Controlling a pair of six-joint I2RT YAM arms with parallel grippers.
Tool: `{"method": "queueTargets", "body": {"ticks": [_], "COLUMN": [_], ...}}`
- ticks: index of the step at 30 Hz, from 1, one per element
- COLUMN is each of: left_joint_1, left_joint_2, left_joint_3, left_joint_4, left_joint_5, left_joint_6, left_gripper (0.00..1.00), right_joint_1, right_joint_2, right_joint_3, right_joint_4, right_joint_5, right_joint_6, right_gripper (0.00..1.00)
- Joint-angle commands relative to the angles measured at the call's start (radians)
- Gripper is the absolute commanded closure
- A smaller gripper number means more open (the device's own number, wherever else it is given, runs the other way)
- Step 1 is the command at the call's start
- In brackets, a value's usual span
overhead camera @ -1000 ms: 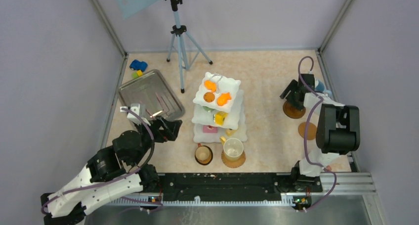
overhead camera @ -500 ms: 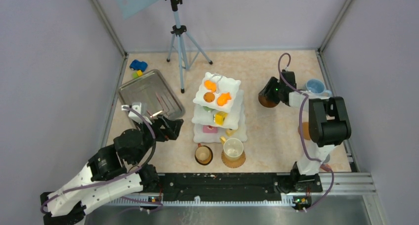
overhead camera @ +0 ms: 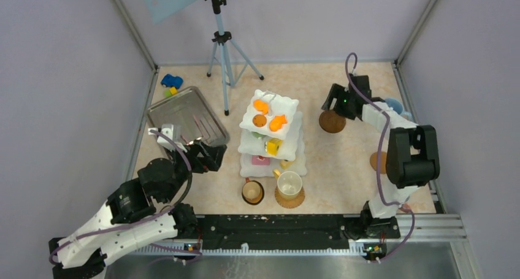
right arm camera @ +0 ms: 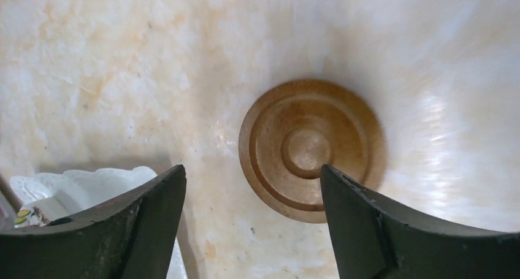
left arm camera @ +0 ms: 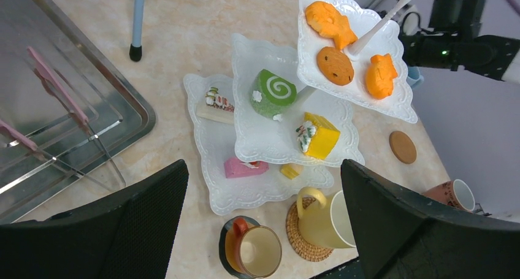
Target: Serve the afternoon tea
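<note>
Pale lilac walls [overhead camera: 61, 76] box in my beige marbled tabletop [overhead camera: 343, 162]; a light-blue tripod [overhead camera: 221, 38] stands at upper centre.

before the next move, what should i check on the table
1. Coaster lies flat on the table: ok.
2. Right gripper is open above the coaster, not gripping it: ok.
3. Coaster sits apart from the stand, to its right: ok.
4. Blue mug is upright: ok, though the right arm hides part of it; reachable: cannot tell.
5. Left gripper is open and holds nothing: ok.
</note>
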Motion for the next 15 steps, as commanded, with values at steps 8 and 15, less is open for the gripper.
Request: {"method": "queueTargets", "body": {"ticks": [8, 15], "left_joint_1": [0.002, 0.002], "left_joint_2": [-0.005, 0.037], "left_joint_3": [0.028, 0.072], "left_joint_4": [0.056, 0.044], "left_joint_5": [-0.002, 0.014], "left_joint_6": [0.047, 0.089], "left_gripper": [0.01, 0.01], "right_joint_1": [-0.311, -0.362], "right_joint_2": [-0.095, 0.048], "right_joint_3": [0.304, 0.434], "right_joint_4": [-0.249, -0.341], "right_joint_5": [0.208, 0.175], "right_joint_6": [-0.276, -0.369], "right_gripper": [0.17, 0.24]}}
